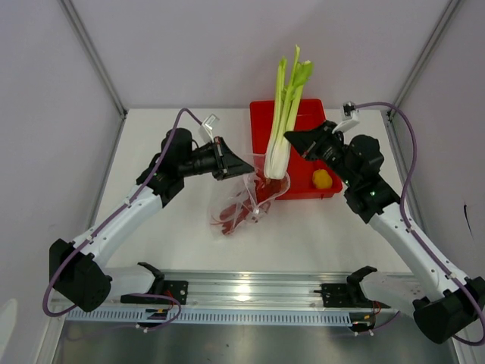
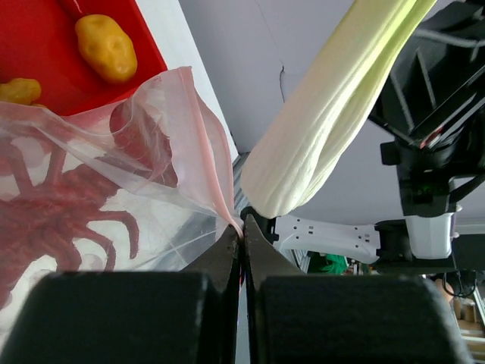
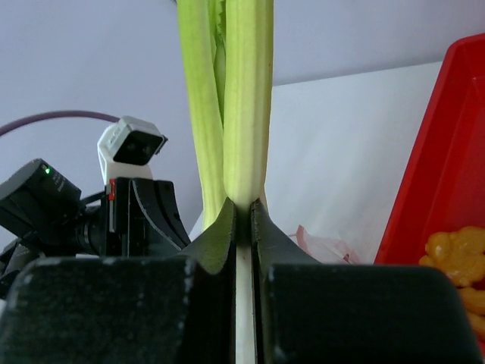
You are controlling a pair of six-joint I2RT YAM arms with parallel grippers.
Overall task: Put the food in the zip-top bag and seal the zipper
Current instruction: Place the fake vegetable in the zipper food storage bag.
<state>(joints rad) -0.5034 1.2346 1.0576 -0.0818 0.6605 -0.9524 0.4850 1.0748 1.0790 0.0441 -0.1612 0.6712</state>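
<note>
My right gripper (image 1: 292, 139) is shut on the green-and-white stalk (image 1: 285, 114) and holds it upright, its white base at the mouth of the clear dotted bag (image 1: 244, 199). The stalk (image 3: 235, 98) rises between my right fingers. My left gripper (image 1: 244, 167) is shut on the bag's pinkish mouth edge (image 2: 216, 178) and holds it up. The red lobster (image 2: 68, 205) lies inside the bag. The stalk's pale base (image 2: 318, 144) hangs just beside the held edge. Yellow-orange pieces (image 1: 322, 179) lie in the red tray (image 1: 307, 189).
The red tray stands behind and right of the bag, and its wall shows in the right wrist view (image 3: 432, 159). A metal rail (image 1: 242, 292) runs along the near edge. Grey walls enclose the white table.
</note>
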